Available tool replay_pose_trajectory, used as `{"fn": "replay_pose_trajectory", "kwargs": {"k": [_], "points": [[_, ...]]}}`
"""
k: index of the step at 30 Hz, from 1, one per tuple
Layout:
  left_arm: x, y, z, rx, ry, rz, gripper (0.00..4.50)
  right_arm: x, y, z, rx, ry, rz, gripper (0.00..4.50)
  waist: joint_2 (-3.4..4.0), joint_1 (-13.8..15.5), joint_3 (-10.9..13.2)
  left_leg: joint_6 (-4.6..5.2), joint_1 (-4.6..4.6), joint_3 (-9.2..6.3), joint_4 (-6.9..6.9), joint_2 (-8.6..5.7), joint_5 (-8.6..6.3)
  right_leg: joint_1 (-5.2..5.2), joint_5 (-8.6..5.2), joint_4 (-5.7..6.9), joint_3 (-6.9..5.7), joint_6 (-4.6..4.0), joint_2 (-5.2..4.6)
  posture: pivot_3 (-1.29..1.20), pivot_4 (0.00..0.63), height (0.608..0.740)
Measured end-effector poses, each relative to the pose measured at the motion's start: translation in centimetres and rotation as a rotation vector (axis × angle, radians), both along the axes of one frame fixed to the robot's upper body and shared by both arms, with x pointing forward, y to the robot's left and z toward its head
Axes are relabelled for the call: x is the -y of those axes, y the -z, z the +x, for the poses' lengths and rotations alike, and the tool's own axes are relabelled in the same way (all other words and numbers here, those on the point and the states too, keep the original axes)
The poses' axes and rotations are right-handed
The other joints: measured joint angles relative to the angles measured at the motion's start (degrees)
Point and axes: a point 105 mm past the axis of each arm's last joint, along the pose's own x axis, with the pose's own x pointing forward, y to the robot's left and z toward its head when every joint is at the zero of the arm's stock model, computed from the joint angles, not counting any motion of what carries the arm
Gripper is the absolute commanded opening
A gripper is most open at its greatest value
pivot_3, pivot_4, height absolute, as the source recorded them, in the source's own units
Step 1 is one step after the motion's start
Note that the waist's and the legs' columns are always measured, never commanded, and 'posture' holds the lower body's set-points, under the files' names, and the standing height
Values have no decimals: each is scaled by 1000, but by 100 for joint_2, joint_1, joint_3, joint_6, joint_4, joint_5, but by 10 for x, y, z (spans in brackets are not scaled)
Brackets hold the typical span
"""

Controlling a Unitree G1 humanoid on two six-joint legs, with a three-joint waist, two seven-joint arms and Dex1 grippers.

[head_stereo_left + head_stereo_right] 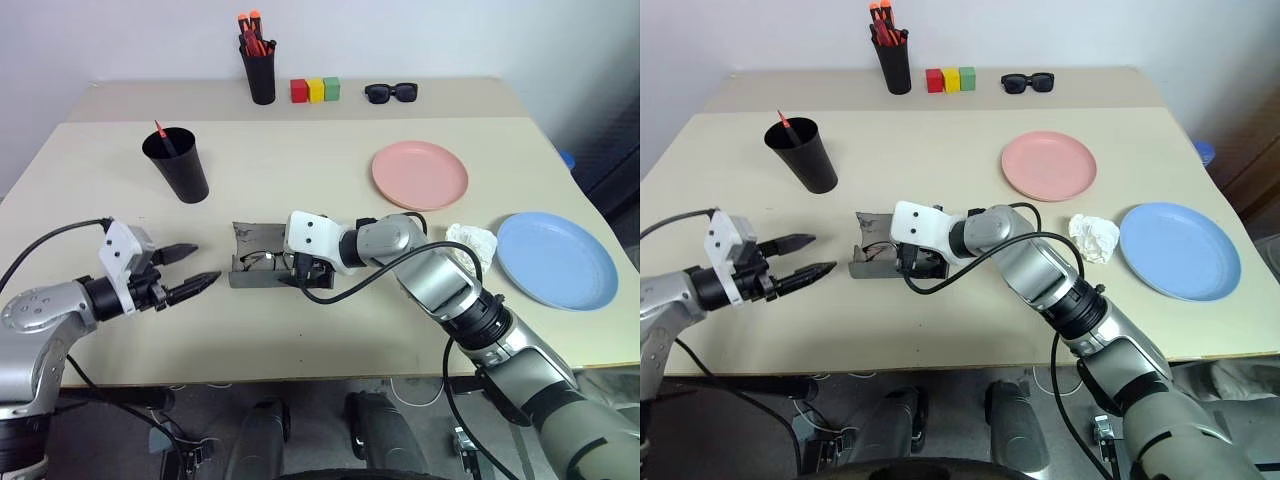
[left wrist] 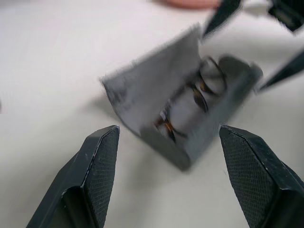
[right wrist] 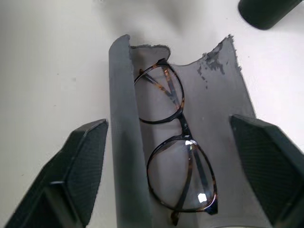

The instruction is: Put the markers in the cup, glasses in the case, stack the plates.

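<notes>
Our right gripper [image 3: 168, 175] hangs spread just over the open grey case [image 1: 262, 262], its fingers apart on either side and holding nothing. Folded inside the case lie the glasses [image 3: 178, 161], resting on the lining with the lid standing up behind them. Our left gripper [image 1: 190, 268] hovers beside the case, fingers also spread and empty, pointing toward it. Farther back on the desk [image 1: 300, 170] we see the black cup [image 1: 178, 165] with a red marker [image 1: 160, 135] standing in it. Well apart on the other side sit the pink plate [image 1: 420, 174] and the light blue plate [image 1: 556, 260], unstacked, with a crumpled white wad [image 1: 472, 242] between them.
</notes>
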Motion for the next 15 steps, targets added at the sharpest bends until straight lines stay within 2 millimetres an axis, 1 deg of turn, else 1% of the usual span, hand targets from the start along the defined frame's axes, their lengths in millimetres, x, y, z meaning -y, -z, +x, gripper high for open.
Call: {"fn": "replay_pose_trajectory", "kwargs": {"k": [1,2,4,7,8,10,13,14,15], "points": [[5,-5,9,3,0,-37,2892,2,-4,1,9,7,17,3890,0,24,0,0,0,-2,1,-3,0,1,0,1,0,1,-2,0,150,740],[9,-8,14,2,0,-66,2606,3,-7,1,19,6,28,3890,-2,26,-1,0,0,-1,2,-3,0,2,1,0,0,2,-1,0,150,740],[22,-14,30,-9,13,-124,1668,5,-13,-2,42,1,54,3890,-3,32,-2,0,-1,-2,3,-5,0,3,1,1,0,4,-1,0,150,740],[48,-17,52,-11,42,-131,145,8,-11,-7,41,-6,67,3890,-4,22,-2,0,-1,-1,3,-6,0,3,2,4,0,4,0,0,150,740],[56,-17,61,-12,37,-109,145,10,-8,-8,38,-2,68,3890,-4,19,-2,-1,-1,-1,3,-7,1,2,2,5,0,4,0,0,150,740],[70,-15,88,-16,-4,-91,145,18,-6,-9,45,23,72,3890,-5,24,-1,-1,-1,-3,4,-8,1,2,2,7,0,4,3,0,150,740],[80,-12,118,-69,-73,-85,145,27,-8,-8,73,67,95,3890,-5,28,-1,-1,-2,-3,6,-10,1,2,1,7,0,5,4,0,150,740],[80,-9,123,-94,-87,-59,145,31,-8,-9,81,79,100,3890,-5,-1,-1,0,-2,0,4,-10,1,2,1,4,2,6,3,0,150,740],[82,-6,127,-120,-87,-28,145,39,-8,-10,89,104,106,3890,-5,-17,-1,0,-3,0,1,-10,1,1,-2,5,3,10,2,0,150,740]]}}
